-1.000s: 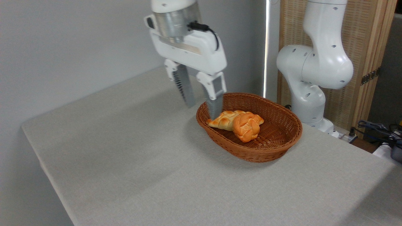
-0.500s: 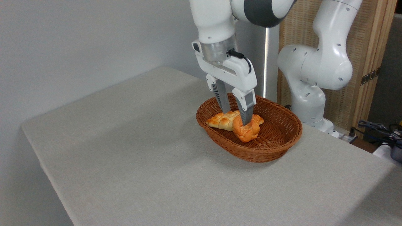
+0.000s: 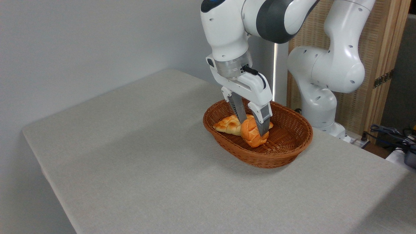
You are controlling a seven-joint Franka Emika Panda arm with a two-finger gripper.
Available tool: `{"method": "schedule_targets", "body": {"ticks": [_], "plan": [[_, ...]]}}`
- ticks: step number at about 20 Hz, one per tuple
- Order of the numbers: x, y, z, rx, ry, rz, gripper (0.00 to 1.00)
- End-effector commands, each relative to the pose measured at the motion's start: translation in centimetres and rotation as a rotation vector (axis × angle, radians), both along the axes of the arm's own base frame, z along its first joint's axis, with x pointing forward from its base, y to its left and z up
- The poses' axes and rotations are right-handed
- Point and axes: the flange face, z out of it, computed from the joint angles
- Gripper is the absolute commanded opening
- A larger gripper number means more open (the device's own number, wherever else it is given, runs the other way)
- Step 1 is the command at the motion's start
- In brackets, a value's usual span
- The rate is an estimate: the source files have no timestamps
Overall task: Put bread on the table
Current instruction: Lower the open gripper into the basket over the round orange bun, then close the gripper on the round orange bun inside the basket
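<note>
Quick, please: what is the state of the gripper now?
Gripper: open around the bread, which is still inside the basket.

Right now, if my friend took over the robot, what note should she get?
Gripper: down inside the wicker basket, fingers on either side of the round knotted bun; still open, not yet closed on it.
Bun: in the basket, beside the paler braided loaf.
Done: reached the bun.
Left: lift it out and set it on the grey table.

Plain grey wall, woven wood-framed screen — cables far right
</note>
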Motion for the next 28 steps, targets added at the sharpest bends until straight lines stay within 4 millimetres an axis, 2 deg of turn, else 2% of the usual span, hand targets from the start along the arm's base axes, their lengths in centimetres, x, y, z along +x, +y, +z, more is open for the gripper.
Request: {"method": "schedule_targets", "body": {"ticks": [1, 4, 14, 18, 21, 24, 28], "plan": [[0.3, 0.5, -0.3, -0.007, -0.011, -0.001, 0.26], [0.2, 0.5, -0.3, -0.007, -0.008, -0.003, 0.21], [0.2, 0.5, -0.3, -0.007, -0.006, -0.004, 0.21], [0.3, 0.5, -0.2, -0.010, -0.011, -0.013, 0.14], [0.2, 0.5, -0.1, -0.014, -0.004, -0.044, 0.13], [0.3, 0.5, 0.3, -0.018, -0.011, -0.073, 0.13], [1.2, 0.1, 2.8, -0.045, -0.061, -0.230, 0.14]]}}
